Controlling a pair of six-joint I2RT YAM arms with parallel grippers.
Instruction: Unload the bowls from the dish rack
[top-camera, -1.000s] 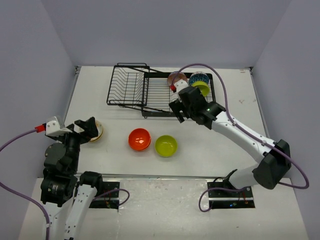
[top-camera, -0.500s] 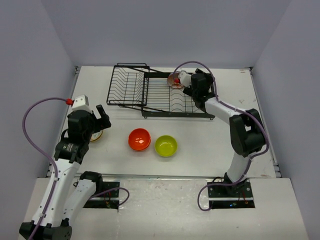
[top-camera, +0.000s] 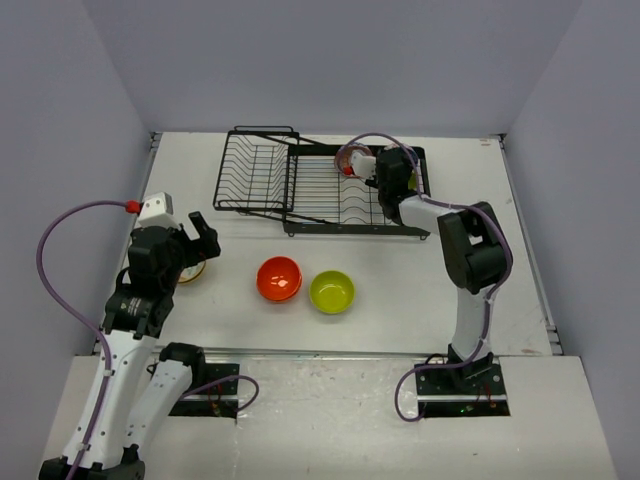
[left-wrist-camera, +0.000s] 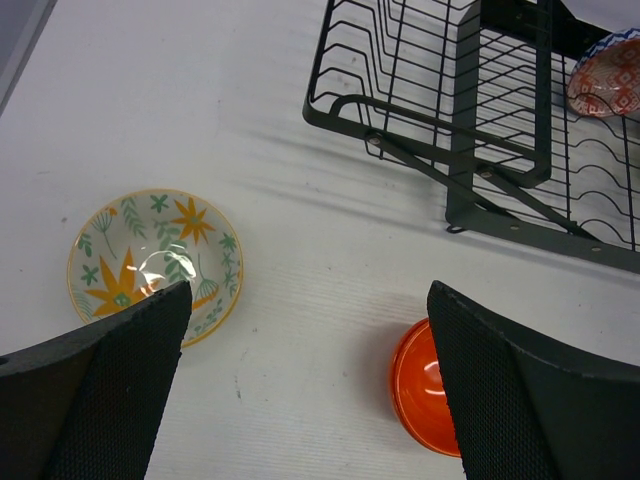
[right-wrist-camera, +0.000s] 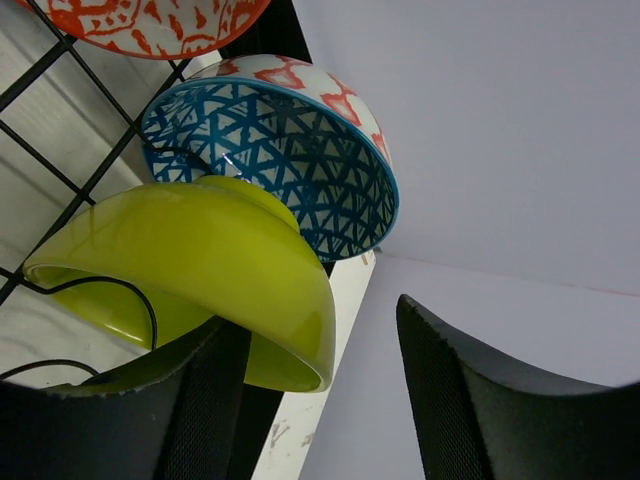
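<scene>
The black wire dish rack (top-camera: 300, 185) stands at the back of the table; it also shows in the left wrist view (left-wrist-camera: 480, 120). My right gripper (top-camera: 400, 175) is at its right end, closing. In the right wrist view the gripper (right-wrist-camera: 320, 400) has the rim of a lime bowl (right-wrist-camera: 190, 270) between its fingers, close to the left one. Behind it stand a blue patterned bowl (right-wrist-camera: 290, 160) and a red patterned bowl (right-wrist-camera: 150, 20), also seen from above (top-camera: 350, 158). My left gripper (left-wrist-camera: 305, 390) is open and empty above the table.
A floral bowl (left-wrist-camera: 150, 255) lies on the table under my left gripper (top-camera: 190, 245). An orange bowl (top-camera: 279, 278) and a second lime-green bowl (top-camera: 332, 291) sit side by side in front of the rack. Grey walls enclose the table.
My right arm has swung from in front of the rack to its right end, onto the lime bowl. My left arm has come down a little near the floral bowl.
</scene>
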